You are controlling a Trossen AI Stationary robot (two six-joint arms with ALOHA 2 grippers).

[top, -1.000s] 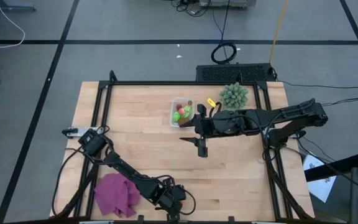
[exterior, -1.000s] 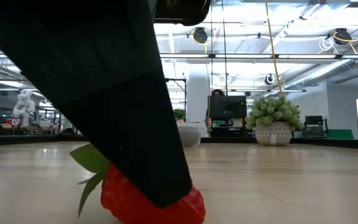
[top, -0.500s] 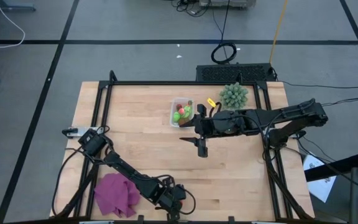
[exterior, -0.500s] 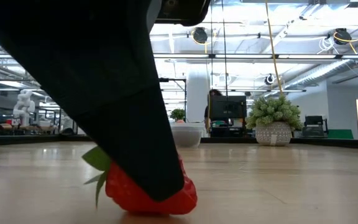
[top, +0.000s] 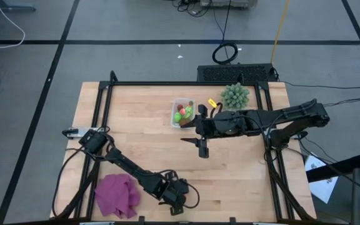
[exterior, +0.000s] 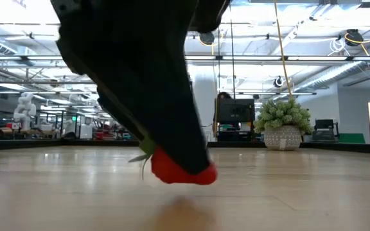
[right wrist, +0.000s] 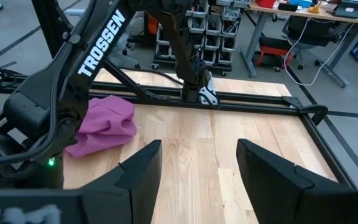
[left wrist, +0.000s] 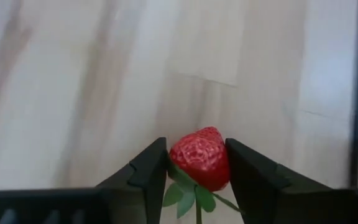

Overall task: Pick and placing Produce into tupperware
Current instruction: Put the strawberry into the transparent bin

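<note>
My left gripper (top: 179,201) is near the table's near edge, shut on a small red strawberry (left wrist: 199,157) with green leaves. In the low view the strawberry (exterior: 178,172) hangs above the wood. The clear tupperware (top: 183,113) stands at the far middle of the table with green, red and brown pieces inside. My right gripper (top: 203,149) hovers open over the table's middle, just nearward of the tupperware, and touches nothing; its fingers show apart around (right wrist: 197,168). My left gripper pinches the strawberry by its two sides (left wrist: 178,155) between the two fingers (left wrist: 149,169). The leafy end points back toward the wrist. The fingers come from above, slanting down. The strawberry is lifted clear of the table, its red tip (exterior: 201,178) below the fingers.
A purple cloth (top: 116,195) lies crumpled at the near left, beside the left arm. A spiky pale-green plant (top: 235,95) in a pot stands at the far right, behind the right arm. A black frame (top: 105,112) runs along the table's edges. Bare wood lies between the grippers.
My left gripper has risen from the table with the strawberry and moved a little toward the far edge. The strawberry, which lay on the wood a second ago, is now lifted clear. The right arm has kept still.
</note>
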